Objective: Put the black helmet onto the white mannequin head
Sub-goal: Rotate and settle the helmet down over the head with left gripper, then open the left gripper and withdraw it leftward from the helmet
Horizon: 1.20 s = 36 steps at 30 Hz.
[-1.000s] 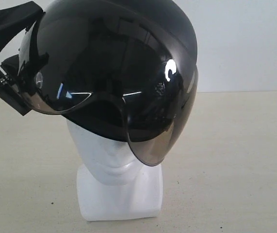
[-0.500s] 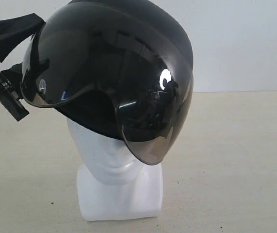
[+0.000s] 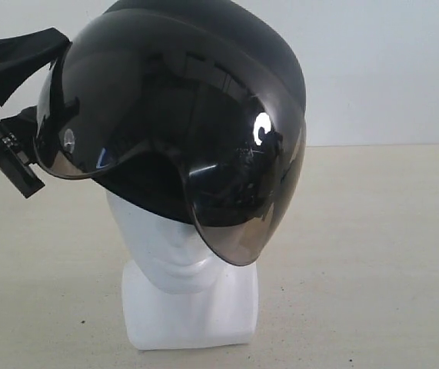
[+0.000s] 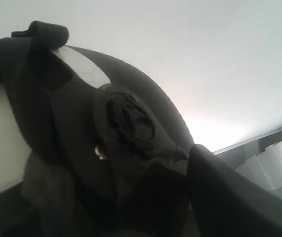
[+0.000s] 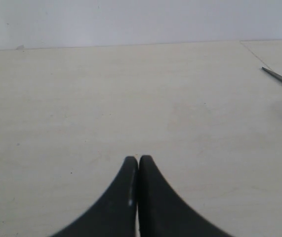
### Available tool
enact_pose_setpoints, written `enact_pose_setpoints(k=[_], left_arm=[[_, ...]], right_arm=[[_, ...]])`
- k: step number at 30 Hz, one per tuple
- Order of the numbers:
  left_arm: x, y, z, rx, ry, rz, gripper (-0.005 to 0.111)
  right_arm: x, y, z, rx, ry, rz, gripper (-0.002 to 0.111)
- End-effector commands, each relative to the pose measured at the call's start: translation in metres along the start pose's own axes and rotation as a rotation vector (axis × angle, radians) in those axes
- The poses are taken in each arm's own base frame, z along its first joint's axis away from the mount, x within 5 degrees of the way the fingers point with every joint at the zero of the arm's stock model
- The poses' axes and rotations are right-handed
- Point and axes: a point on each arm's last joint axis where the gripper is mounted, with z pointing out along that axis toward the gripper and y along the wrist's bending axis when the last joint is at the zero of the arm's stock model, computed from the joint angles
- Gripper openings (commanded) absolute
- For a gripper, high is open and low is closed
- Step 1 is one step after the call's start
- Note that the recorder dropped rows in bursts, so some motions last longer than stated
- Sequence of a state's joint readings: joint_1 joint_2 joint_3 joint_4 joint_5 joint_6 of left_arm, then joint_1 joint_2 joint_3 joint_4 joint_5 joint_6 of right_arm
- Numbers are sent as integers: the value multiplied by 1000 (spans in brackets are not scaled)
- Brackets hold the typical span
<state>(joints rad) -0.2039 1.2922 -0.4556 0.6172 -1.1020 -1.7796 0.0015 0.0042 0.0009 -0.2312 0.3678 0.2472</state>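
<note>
The black helmet sits tilted over the top of the white mannequin head, its smoky visor hanging across the face and hiding the eyes and brow. My left gripper is at the helmet's left side, one finger above the rim and one below, set wide apart. In the left wrist view the helmet fills the left and lower middle of the frame, with a dark finger beside it. My right gripper is shut and holds nothing, over bare table away from the helmet.
The head's blocky neck base stands on a pale beige table with a white wall behind. A thin dark rod lies at the table's edge in the right wrist view.
The helmet has settled slightly lower and turned a little to the left on the head. My left gripper has dropped a bit with it.
</note>
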Motion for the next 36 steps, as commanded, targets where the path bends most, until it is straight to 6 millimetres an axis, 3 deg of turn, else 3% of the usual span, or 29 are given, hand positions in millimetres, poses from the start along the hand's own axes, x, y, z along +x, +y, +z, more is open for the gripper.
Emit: enact_pose_setpoints(k=[1, 4, 11, 15, 20, 30, 36], left_arm=[[1, 41, -14, -336, 7, 137, 43], [3, 42, -15, -341, 32, 151, 53], [6, 43, -17, -347, 45, 156, 54], [6, 49, -20, -425, 59, 175, 65], [9, 52, -23, -460, 103, 213, 66], [7, 8, -32, -336, 19, 356, 66], [3, 1, -43, -433, -34, 435, 66]], right_arm=[[-1, 0, 0, 1, -16, -5, 0], [-1, 0, 0, 1, -16, -5, 0], [-1, 0, 0, 1, -16, -5, 0], [-1, 0, 0, 1, -16, -5, 0], [-1, 0, 0, 1, -16, -5, 0], [-1, 0, 0, 1, -16, -5, 0], [-1, 0, 0, 1, -16, -5, 0]])
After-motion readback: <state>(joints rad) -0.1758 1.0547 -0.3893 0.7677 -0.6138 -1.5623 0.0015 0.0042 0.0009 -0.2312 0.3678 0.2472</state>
